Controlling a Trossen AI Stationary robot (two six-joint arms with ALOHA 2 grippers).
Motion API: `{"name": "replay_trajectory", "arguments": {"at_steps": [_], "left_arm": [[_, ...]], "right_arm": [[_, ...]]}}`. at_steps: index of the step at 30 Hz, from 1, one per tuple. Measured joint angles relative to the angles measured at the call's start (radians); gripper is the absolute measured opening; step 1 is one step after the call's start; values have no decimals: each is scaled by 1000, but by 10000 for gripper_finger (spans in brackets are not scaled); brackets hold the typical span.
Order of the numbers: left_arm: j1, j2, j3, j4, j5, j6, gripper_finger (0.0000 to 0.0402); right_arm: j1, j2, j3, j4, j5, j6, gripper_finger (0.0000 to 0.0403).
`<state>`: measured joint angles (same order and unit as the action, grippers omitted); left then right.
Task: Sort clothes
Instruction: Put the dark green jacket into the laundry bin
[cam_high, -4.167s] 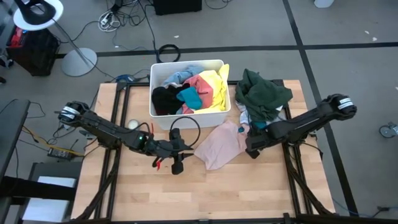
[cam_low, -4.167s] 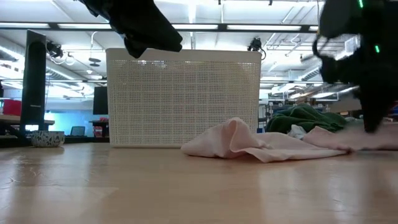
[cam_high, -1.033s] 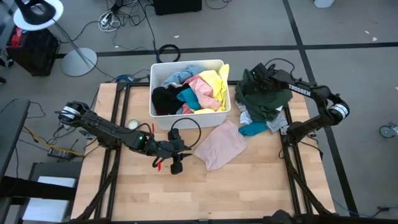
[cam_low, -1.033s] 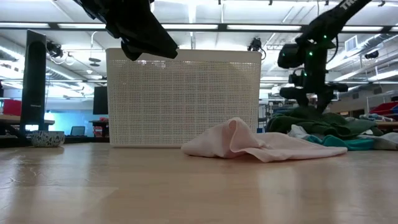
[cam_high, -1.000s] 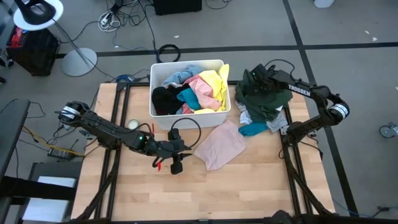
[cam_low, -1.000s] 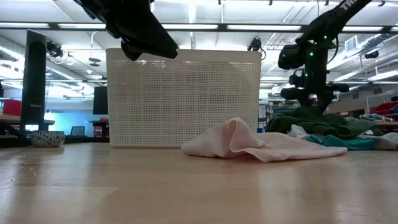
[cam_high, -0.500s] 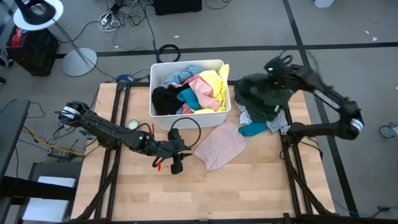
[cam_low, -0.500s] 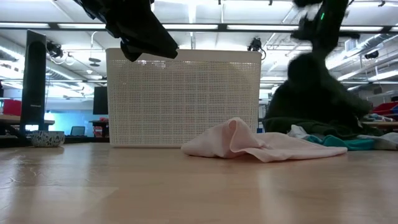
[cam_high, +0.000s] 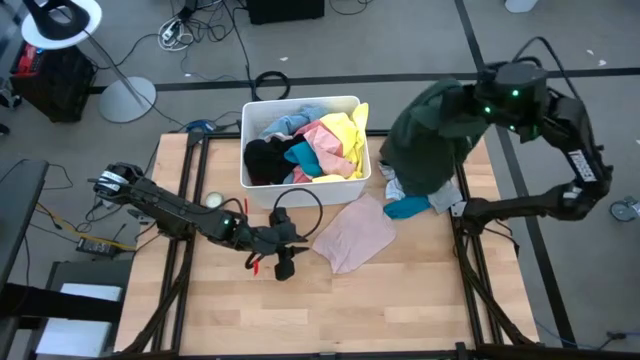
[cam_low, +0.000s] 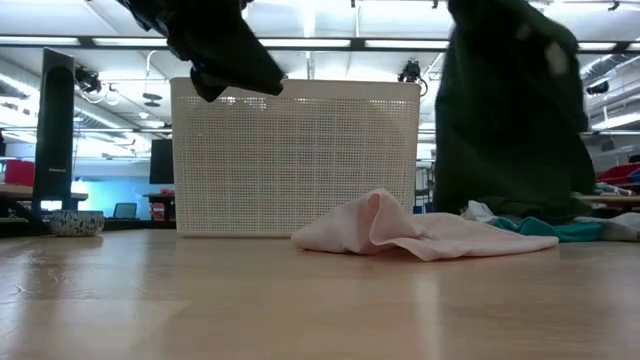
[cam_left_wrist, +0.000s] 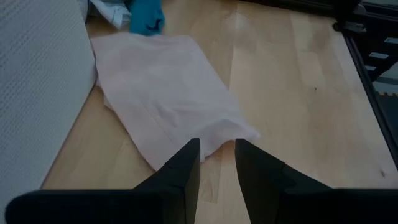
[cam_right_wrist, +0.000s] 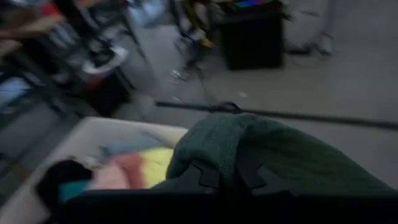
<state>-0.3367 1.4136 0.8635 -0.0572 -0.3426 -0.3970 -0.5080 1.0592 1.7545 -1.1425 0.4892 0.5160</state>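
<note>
My right gripper (cam_right_wrist: 227, 169) is high above the table's far right, shut on a dark green garment (cam_high: 425, 140) that hangs below it, over the pile of clothes (cam_high: 430, 200). A pink garment (cam_high: 355, 232) lies flat on the table in front of the white bin (cam_high: 300, 190), which holds several garments in light blue, pink, yellow, black and teal. My left gripper (cam_left_wrist: 216, 146) hovers partly open well above the table, at the pink garment's near left corner, with nothing between its fingers. My right gripper pinches a bunched fold at the top of the dark green garment (cam_right_wrist: 249, 140) between its two fingers, coming from the table's right side and slanting down. The cloth drapes slack below the fingers (cam_low: 510, 110). Its lower end reaches down to the pile; whether it hangs clear I cannot tell.
A teal garment (cam_high: 405, 208) and pale clothes (cam_high: 442, 198) lie in the pile at the right edge. Bare wood spreads over the table's near half (cam_high: 330, 310). A small round object (cam_high: 214, 200) sits left of the bin.
My right gripper has shut on the top of the dark green garment and risen fast, swinging toward the table's far edge. The garment has been drawn up from a heap on the pile into a long hanging drape. The teal and pale clothes stayed put.
</note>
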Motion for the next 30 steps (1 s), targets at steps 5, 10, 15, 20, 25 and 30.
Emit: {"name": "replay_trajectory", "arguments": {"at_steps": [5,10,15,20,25,30], "left_arm": [[-27,0,0,-58,-23,-42,106],[-65,-16,0,-46,-55,-38,106],[-88,-24,0,-43,-65,-38,106],[-108,-23,0,-41,-69,-51,106],[-142,-46,0,-57,-124,-54,106],[-194,-77,0,-95,-203,-88,106]], "right_arm": [[110,102,97,153,-5,-62,1],[196,232,233,315,-21,-149,1],[239,388,397,481,-61,-235,0],[237,553,572,653,-184,-276,0],[226,651,578,949,-304,-282,0],[197,739,594,1123,-398,-229,0]]}}
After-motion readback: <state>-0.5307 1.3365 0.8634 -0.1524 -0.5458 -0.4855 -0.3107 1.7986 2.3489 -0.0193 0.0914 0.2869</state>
